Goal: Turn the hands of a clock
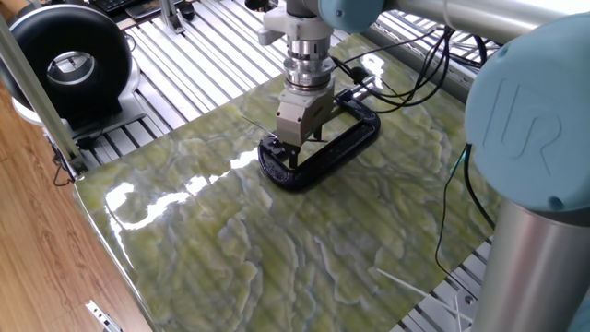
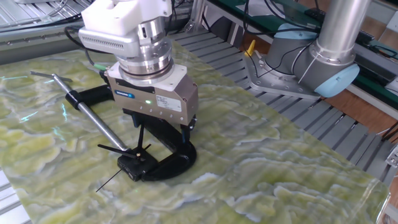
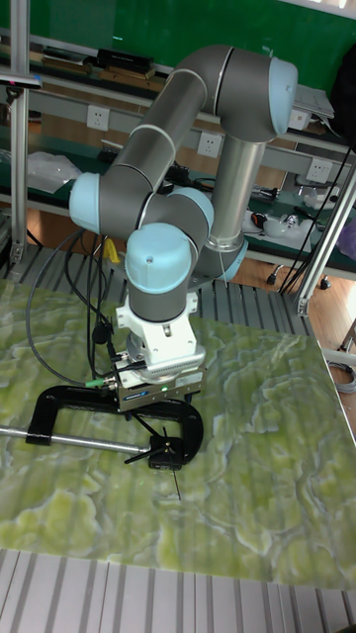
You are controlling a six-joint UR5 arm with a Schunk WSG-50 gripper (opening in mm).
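The other fixed view: pincer point(image 2: 160, 132) hangs just above the C-clamp point(image 2: 163, 163).
Pincer state: cannot tell.
Do well: come down straight over the thin hands point(image 2: 122, 150), turn slowly.

A robotics lab: behind the end effector point(image 3: 158, 420) stand a green wall point(image 3: 148, 25) with white power sockets point(image 3: 97, 119), cluttered metal shelving point(image 3: 59, 148) and slotted aluminium framing point(image 1: 198, 65) around the green marble-patterned tabletop point(image 1: 277, 249).
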